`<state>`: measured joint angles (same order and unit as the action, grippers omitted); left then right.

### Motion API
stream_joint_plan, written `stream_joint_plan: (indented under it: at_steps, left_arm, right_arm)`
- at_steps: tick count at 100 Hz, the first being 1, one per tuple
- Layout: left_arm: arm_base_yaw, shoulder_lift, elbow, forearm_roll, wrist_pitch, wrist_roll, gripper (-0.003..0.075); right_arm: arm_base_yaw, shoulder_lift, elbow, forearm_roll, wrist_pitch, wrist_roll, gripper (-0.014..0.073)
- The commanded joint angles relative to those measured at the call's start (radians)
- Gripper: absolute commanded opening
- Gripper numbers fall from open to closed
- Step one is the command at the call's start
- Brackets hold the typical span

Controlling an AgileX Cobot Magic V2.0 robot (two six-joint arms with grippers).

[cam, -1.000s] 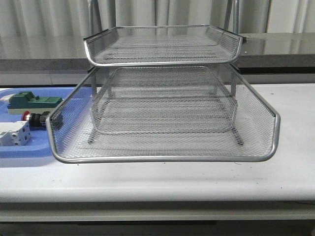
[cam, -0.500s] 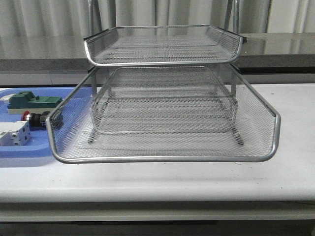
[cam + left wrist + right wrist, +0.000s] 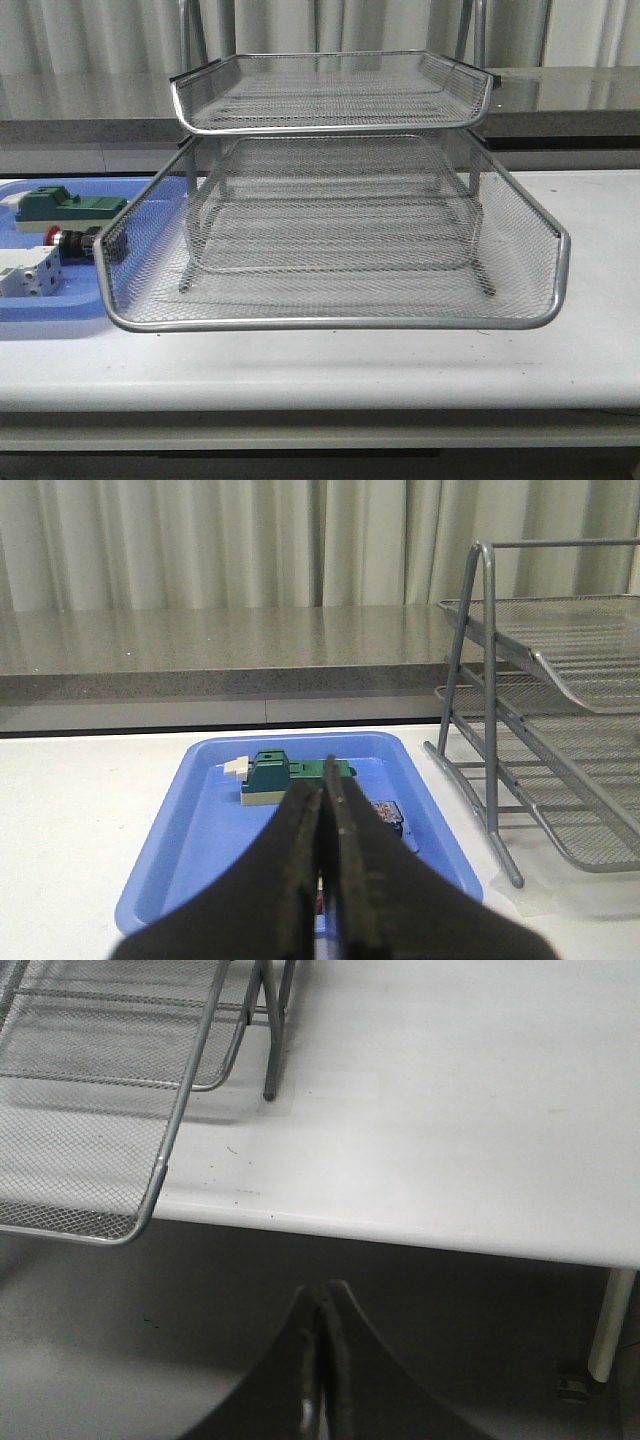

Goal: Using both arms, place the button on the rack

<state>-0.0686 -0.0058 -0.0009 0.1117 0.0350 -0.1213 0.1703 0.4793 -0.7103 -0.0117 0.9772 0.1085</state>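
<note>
The button (image 3: pixel 72 241) lies on its side in the blue tray (image 3: pixel 40 305) at the left, red head to the left, next to the rack's left front corner. In the left wrist view only its blue rear block (image 3: pixel 388 815) shows beside my fingers. The rack (image 3: pixel 330 322) stands mid-table with one lower tier slid out forward; it also shows in the left wrist view (image 3: pixel 480 710) and the right wrist view (image 3: pixel 160 1175). My left gripper (image 3: pixel 325 792) is shut and empty, back from the tray. My right gripper (image 3: pixel 322 1290) is shut and empty, above table height, out past the table's front edge. Neither arm shows in the front view.
A green block (image 3: pixel 70 207) and a white-grey terminal block (image 3: pixel 28 272) lie in the blue tray beside the button. The table's front edge (image 3: pixel 420 1238) runs past the rack's right leg (image 3: pixel 270 1080). A grey counter and curtains stand behind.
</note>
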Motion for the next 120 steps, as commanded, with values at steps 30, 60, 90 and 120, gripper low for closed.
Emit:
stream_joint_plan:
  at_steps: [30,60,90,120]
  left_arm:
    - [-0.007,-0.030,0.049,-0.005,-0.088,-0.008,-0.0020]
    - [-0.006,-0.030,0.049,0.017,-0.114,-0.006,-0.0020]
    - [-0.006,-0.030,0.049,0.021,-0.195,-0.006,-0.0020]
    - [-0.006,0.008,-0.050,-0.112,-0.203,-0.006,-0.0020]
  right_arm:
    - [-0.003,0.005,-0.035,-0.009,-0.052,-0.001,-0.0069]
    - [-0.003,0.005,-0.035,-0.009,-0.052,-0.001,-0.0069]
    - [-0.003,0.005,-0.035,-0.009,-0.052,-0.001,-0.0069]
    - [-0.003,0.005,-0.035,-0.009,-0.052,-0.001,-0.0069]
